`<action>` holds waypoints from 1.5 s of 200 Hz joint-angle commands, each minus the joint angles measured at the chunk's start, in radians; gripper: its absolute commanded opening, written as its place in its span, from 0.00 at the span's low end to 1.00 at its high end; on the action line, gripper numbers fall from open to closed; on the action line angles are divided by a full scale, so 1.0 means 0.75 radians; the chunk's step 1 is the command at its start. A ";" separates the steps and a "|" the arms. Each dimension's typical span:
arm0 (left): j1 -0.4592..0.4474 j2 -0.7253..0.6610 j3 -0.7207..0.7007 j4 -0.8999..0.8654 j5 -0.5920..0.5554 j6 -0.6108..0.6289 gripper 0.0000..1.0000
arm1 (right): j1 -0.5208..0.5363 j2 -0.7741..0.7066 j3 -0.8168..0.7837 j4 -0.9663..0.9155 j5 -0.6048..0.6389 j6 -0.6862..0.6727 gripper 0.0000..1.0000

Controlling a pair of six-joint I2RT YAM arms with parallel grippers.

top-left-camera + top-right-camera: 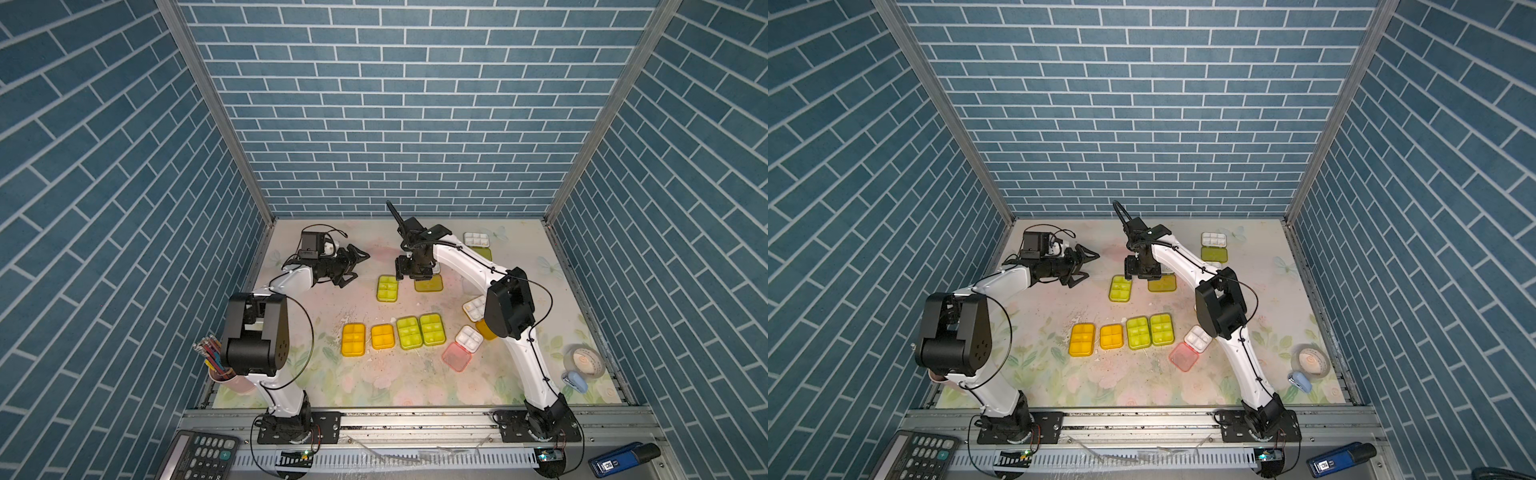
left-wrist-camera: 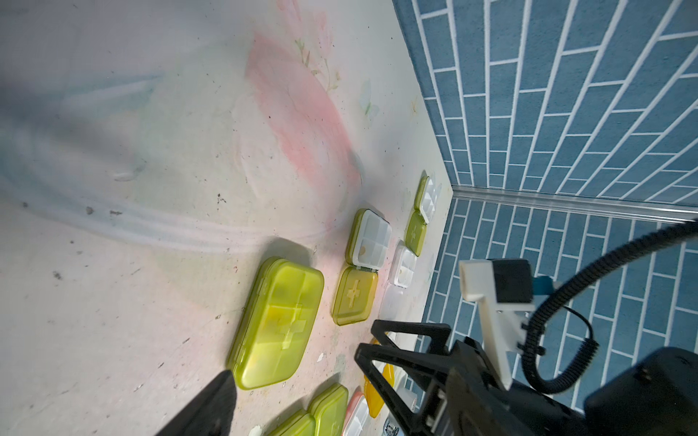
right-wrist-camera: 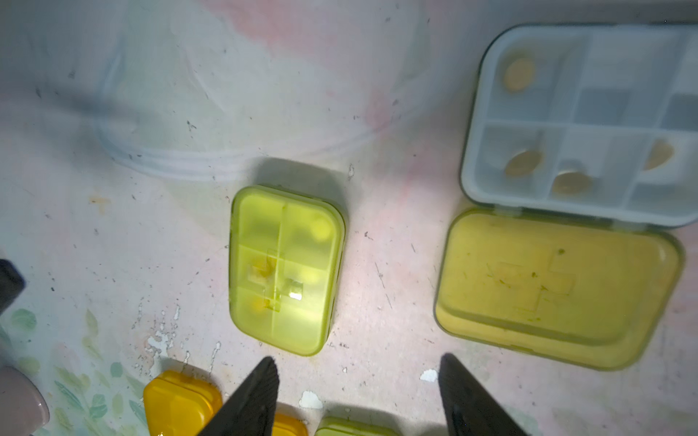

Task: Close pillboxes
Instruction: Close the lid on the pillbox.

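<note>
Open pillbox (image 3: 574, 196) mid-rear on the worktop (image 3: 113, 245), near the right tool (image 3: 358, 358). Lies flat, fully unfolded: white tray (image 3: 589, 113) toward the back wall (image 1: 374, 124), olive-yellow lid (image 3: 555, 290) toward the robot, hinge (image 3: 510, 210) between. Holds loose tablets (image 3: 523, 162) in several compartments.

Probably light and stiff. Thin, smooth plastic, so likely to skate under a sideways push and to spill if tipped. Best taken at the lid's free long edge, farthest from the hinge, then swung up over the tray and pressed down to latch.

Long axis across the worktop, roughly parallel to the back wall in both top views. Opens toward the robot. Closed lime pillbox (image 3: 285, 270) just beside, not touching, long axis at right angles.

Right tool partly open above bare worktop between the two boxes, gripping nothing. Left tool (image 1: 357, 269) well apart on the left, jaws spread, likewise empty.
</note>
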 commanded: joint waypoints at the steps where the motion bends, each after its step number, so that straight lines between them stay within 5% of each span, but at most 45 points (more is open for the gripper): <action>1: 0.012 -0.008 0.010 0.011 0.001 -0.010 0.88 | 0.021 0.035 0.037 -0.052 -0.032 -0.025 0.69; 222: 0.017 0.015 0.005 0.017 0.007 -0.014 0.88 | 0.076 0.121 -0.039 0.001 -0.009 -0.005 0.68; 300: 0.025 0.006 0.001 0.023 0.010 -0.018 0.88 | 0.086 0.220 0.078 0.202 -0.084 0.109 0.77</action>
